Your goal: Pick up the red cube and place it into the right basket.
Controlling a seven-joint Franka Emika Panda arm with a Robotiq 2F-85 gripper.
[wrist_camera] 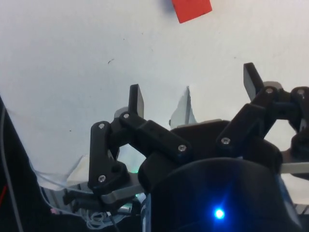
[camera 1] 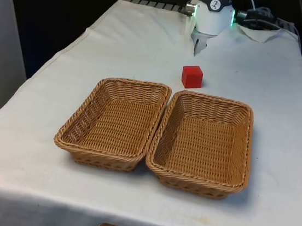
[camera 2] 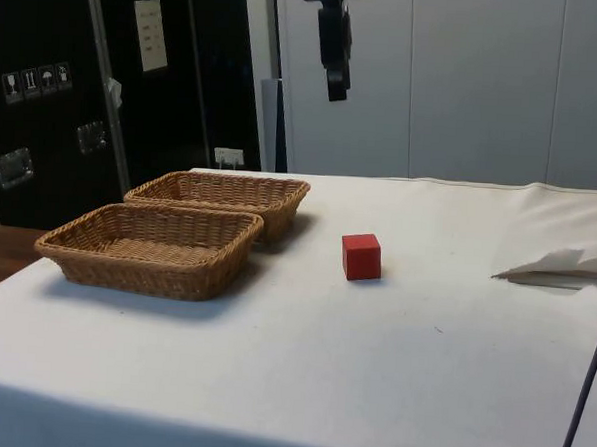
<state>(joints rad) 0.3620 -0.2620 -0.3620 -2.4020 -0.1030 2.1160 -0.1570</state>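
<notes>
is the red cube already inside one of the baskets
No, the red cube sits on the white cloth behind the two baskets, just beyond the right basket's far rim.

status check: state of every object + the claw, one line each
red cube: on the cloth, upright, ungrasped, just behind the baskets.
left basket (front view's left): upright, nothing inside.
right basket (front view's right): upright, nothing inside, its side against the left basket.
claw: open, holding nothing, raised well above the table.
white cloth: spread over the table, a loose fold near the robot's base.

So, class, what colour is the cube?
Red cube, clearest in the front view.
</notes>
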